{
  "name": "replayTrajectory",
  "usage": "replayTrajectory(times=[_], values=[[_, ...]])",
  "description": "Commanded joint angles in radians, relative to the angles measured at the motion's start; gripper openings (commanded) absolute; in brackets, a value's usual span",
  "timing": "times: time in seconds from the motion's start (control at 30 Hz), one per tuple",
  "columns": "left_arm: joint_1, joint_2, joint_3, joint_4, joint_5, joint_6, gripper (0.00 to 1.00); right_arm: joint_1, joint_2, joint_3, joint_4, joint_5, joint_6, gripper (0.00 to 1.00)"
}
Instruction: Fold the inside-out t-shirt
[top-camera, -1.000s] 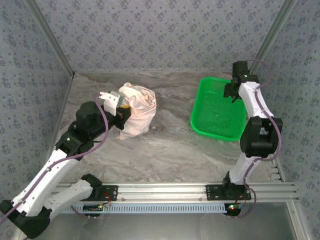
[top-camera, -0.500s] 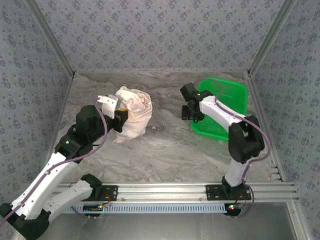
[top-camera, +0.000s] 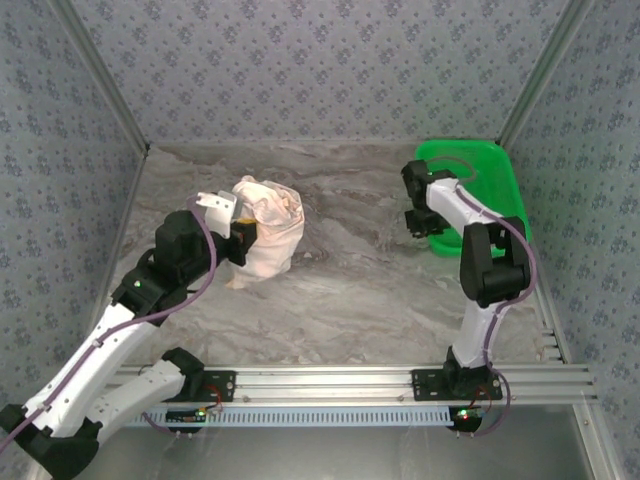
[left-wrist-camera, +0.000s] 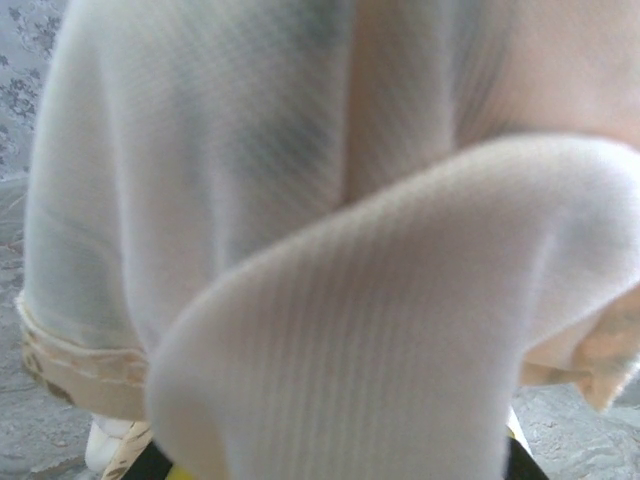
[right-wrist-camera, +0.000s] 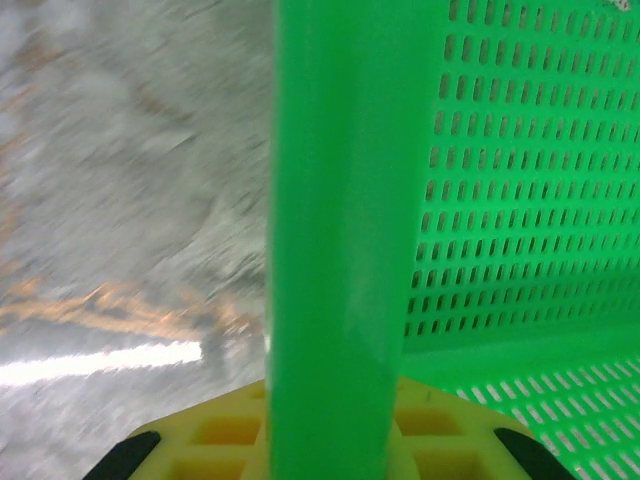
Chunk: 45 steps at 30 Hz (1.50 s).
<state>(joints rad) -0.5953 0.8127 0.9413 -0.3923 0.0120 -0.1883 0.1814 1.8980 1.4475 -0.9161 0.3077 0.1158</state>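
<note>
The inside-out t-shirt (top-camera: 270, 225) hangs as a bunched, pale cream bundle at the left-middle of the table, its lower end resting on the surface. My left gripper (top-camera: 243, 230) is shut on the shirt's left side. In the left wrist view the pale ribbed cloth (left-wrist-camera: 350, 260) drapes over the fingers and hides them, and a tan printed hem (left-wrist-camera: 70, 365) shows low on the left. My right gripper (top-camera: 418, 222) is shut on the left rim of a green basket (top-camera: 485, 165). That rim (right-wrist-camera: 335, 230) runs up between the yellow pads.
The green perforated basket stands at the back right, against the right wall. Patterned walls enclose the marbled table (top-camera: 350, 290) on three sides. An aluminium rail (top-camera: 400, 378) with both arm bases runs along the near edge.
My right gripper swung to the basket's left rim, closed on it, and the basket slid right toward the back corner. The left arm and shirt bundle barely moved.
</note>
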Motion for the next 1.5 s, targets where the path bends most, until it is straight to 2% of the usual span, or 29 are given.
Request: replayTrajectory(times=[0.0,0.17,0.3,0.37,0.47,0.63,0.77,0.87,0.97,1.07,1.1,1.13,1.2,1.3,1.33,1.47], values=[[0.004,0.008,0.014,0.057,0.021,-0.035,0.0,-0.084,0.045,0.067,0.017,-0.02,-0.034,0.19],[0.005,0.008,0.001,0.061,0.023,-0.068,0.0,-0.124,0.122,0.184,0.017,0.039,-0.163,0.19],[0.005,0.001,-0.018,0.064,0.019,-0.106,0.0,-0.121,0.182,0.23,0.097,0.096,-0.376,0.2],[0.005,-0.004,-0.031,0.072,0.018,-0.122,0.0,-0.128,0.231,0.295,0.068,0.102,-0.4,0.19],[0.005,-0.006,-0.045,0.072,0.016,-0.147,0.0,-0.145,0.281,0.393,0.032,0.136,-0.371,0.2],[0.005,-0.006,-0.071,0.063,0.016,-0.163,0.0,-0.166,0.306,0.466,0.013,0.178,-0.309,0.4],[0.004,0.007,-0.088,0.06,0.035,-0.157,0.0,-0.161,0.276,0.459,0.006,0.126,-0.237,0.43],[0.004,0.03,-0.091,0.066,0.066,-0.15,0.0,-0.124,0.228,0.444,-0.012,0.139,-0.195,0.53],[0.004,0.068,-0.09,0.077,0.114,-0.127,0.02,-0.069,0.142,0.41,-0.043,0.082,-0.151,0.63],[0.005,0.133,-0.083,0.083,0.14,-0.114,0.06,0.008,0.014,0.313,-0.026,-0.063,-0.115,0.67],[0.005,0.162,-0.08,0.088,0.147,-0.112,0.09,0.034,-0.038,0.263,-0.004,-0.124,-0.095,0.68],[0.004,0.194,-0.077,0.095,0.16,-0.11,0.24,0.054,-0.091,0.207,0.027,-0.197,-0.067,0.68],[0.004,0.265,-0.06,0.101,0.203,-0.121,0.63,0.071,-0.181,0.097,0.099,-0.353,-0.007,0.69],[0.019,0.319,-0.033,0.072,0.173,-0.171,0.81,0.088,-0.293,-0.041,0.154,-0.539,0.05,0.69],[0.028,0.314,-0.04,0.077,0.181,-0.173,0.98,0.108,-0.317,-0.072,0.153,-0.569,0.055,0.68],[0.077,0.246,-0.064,0.041,0.2,-0.2,1.0,0.272,-0.319,-0.113,0.111,-0.593,0.035,0.67]])
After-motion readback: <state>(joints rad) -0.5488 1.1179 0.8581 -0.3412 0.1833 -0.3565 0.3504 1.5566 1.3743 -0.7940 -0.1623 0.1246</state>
